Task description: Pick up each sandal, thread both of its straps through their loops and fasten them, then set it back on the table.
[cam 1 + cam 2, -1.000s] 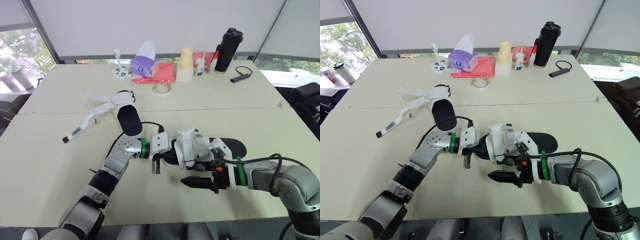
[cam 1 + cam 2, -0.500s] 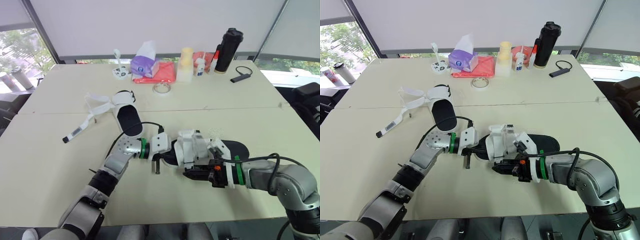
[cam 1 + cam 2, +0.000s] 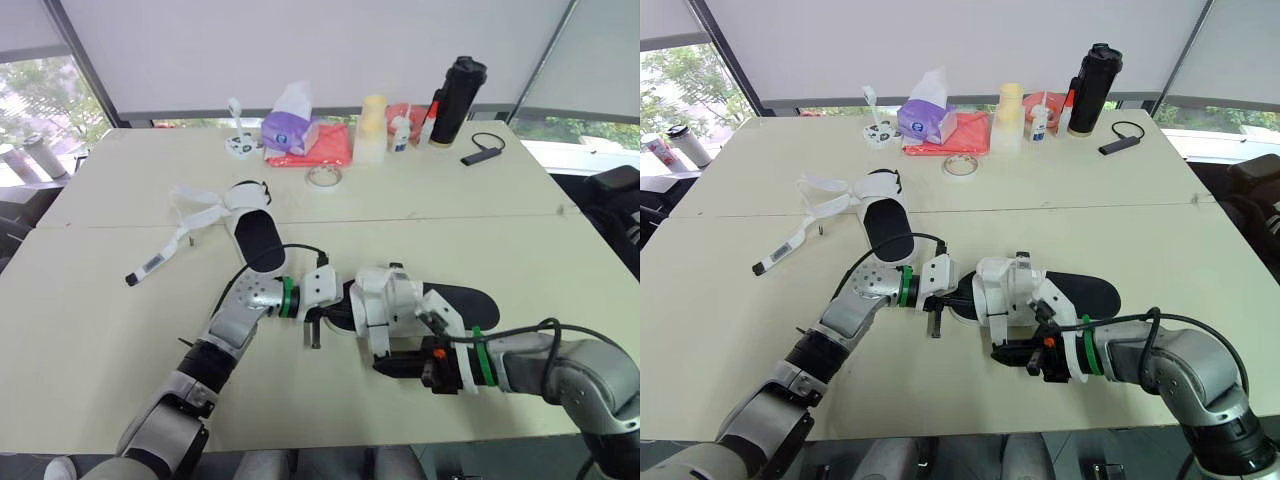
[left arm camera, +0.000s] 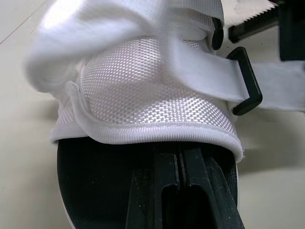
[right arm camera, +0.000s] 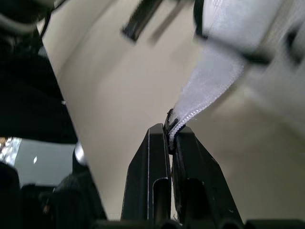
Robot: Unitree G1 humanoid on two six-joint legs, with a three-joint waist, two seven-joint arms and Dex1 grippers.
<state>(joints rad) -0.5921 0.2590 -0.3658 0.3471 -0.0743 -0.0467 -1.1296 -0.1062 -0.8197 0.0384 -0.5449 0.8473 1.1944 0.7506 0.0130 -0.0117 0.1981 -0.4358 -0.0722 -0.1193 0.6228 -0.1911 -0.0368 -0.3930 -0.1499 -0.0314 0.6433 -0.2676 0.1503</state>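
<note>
Right wrist view: the soft, limp strap (image 5: 209, 86) of the sandal (image 3: 455, 297) is pinched at its tip by the right claw (image 5: 170, 136).

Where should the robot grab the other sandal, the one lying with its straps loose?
Probably the bare black end of that sandal nearer the robot, coming from the robot's right: the sole lies flat there, and its loose straps sprawl to the left.

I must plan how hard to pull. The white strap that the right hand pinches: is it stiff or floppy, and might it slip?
Probably floppy: the strap is thin woven fabric and bunches to a narrow tip in the right hand. It may slip, since only that tip is pinched. It looks light too.
</note>
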